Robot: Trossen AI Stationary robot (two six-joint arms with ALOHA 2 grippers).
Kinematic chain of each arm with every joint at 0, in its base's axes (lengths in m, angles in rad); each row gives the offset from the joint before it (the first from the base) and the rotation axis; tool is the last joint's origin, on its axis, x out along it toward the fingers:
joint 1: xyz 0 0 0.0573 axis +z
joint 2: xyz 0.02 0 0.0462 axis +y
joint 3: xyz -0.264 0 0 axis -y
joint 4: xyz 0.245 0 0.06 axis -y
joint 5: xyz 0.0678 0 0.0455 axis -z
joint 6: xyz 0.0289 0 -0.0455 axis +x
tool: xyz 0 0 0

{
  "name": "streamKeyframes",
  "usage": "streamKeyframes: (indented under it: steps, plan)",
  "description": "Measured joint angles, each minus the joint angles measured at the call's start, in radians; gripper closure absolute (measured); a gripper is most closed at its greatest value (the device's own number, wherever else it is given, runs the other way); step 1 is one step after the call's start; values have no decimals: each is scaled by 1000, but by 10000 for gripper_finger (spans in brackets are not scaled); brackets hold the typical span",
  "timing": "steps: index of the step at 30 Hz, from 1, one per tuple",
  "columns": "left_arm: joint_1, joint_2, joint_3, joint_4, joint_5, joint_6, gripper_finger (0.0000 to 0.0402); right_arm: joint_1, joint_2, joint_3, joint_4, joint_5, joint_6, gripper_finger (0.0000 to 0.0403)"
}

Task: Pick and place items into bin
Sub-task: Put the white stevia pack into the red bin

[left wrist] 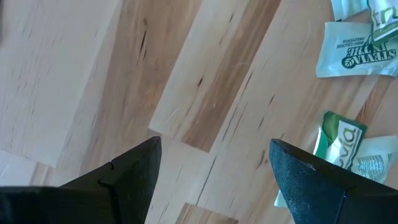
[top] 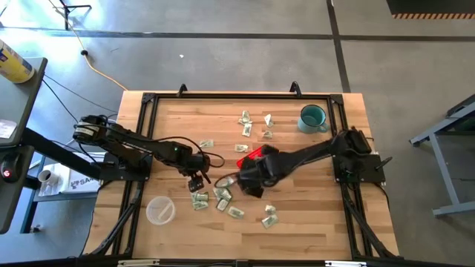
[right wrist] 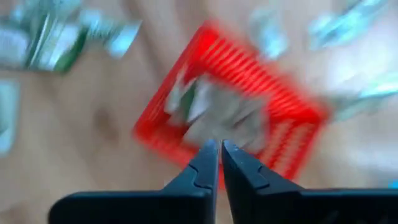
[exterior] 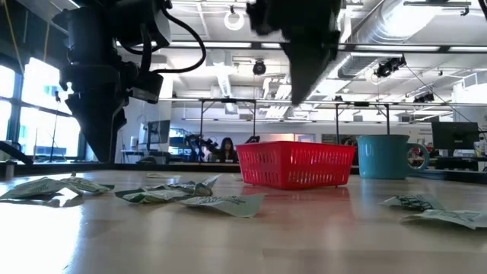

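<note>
The red mesh bin [top: 252, 153] stands mid-table, partly under my right arm. In the right wrist view it holds several blurred pale packets [right wrist: 217, 106]. My right gripper [right wrist: 219, 148] hangs above the bin's edge [right wrist: 163, 132], pointing down, fingers shut. No packet shows between them. Green-and-white packets [top: 215, 199] lie flat on the wood near the front, and more [top: 252, 126] lie behind the bin. My left gripper [left wrist: 214, 155] stands open over bare wood, just left of two packets [left wrist: 348, 140]. My right gripper's fingertips [right wrist: 210, 152] stand together over the bin. I cannot tell whether a thin packet sits between them, because the picture is blurred there.
A teal mug [top: 312, 118] stands at the far right. A clear plastic cup [top: 159, 210] stands at the front left. Loose packets [top: 269, 217] lie near the front right. Bare wood stretches along the table's far left side.
</note>
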Motion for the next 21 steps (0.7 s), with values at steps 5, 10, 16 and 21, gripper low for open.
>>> streamKeyframes:
  steps: [5, 10, 16, 21]
  plan:
    - [-15, 0, -1, -7, -7, -20, 69, 53, 1, -87, 31, -218, 26, 318]
    - [-60, 0, -23, 23, -33, -47, 69, 162, 1, -153, 132, -262, 64, 210]
    - [-84, 0, -42, 65, -37, -56, 69, 230, 0, -251, 308, -200, 81, 107]
    - [-84, 0, -42, 66, -39, -56, 69, 239, 1, -362, 356, -245, 269, 93]
